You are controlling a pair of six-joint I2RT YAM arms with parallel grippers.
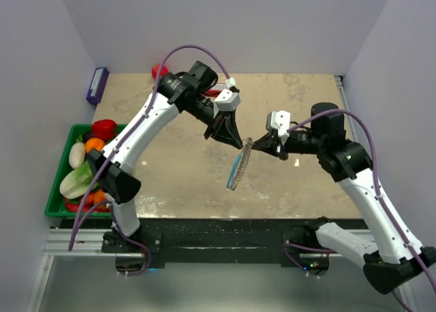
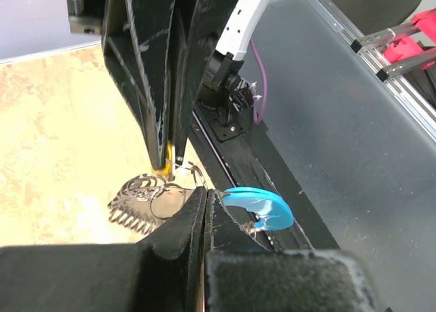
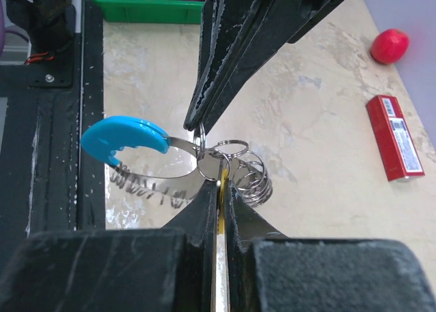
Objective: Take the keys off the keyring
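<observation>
The keyring (image 1: pixel 238 166), a floppy loop of silvery links with a light-blue segment (image 1: pixel 234 168), hangs above the table between my two grippers. My left gripper (image 1: pixel 236 139) is shut on the loop's upper end; in the left wrist view its jaws (image 2: pixel 206 191) close beside the blue segment (image 2: pixel 264 207). My right gripper (image 1: pixel 261 146) is shut on the small brass-yellow key (image 3: pixel 222 195), which shows as a thin yellow strip between its jaws (image 3: pixel 221 183). The key also shows in the left wrist view (image 2: pixel 168 152). Small split rings (image 3: pixel 230 151) and a coil (image 3: pixel 252 179) join key and loop.
A green bin (image 1: pixel 57 189) of toy vegetables stands at the left edge. A red ball (image 3: pixel 390 45) and a red rectangular box (image 3: pixel 395 137) lie at the far side. A purple box (image 1: pixel 97 85) lies at the far left corner.
</observation>
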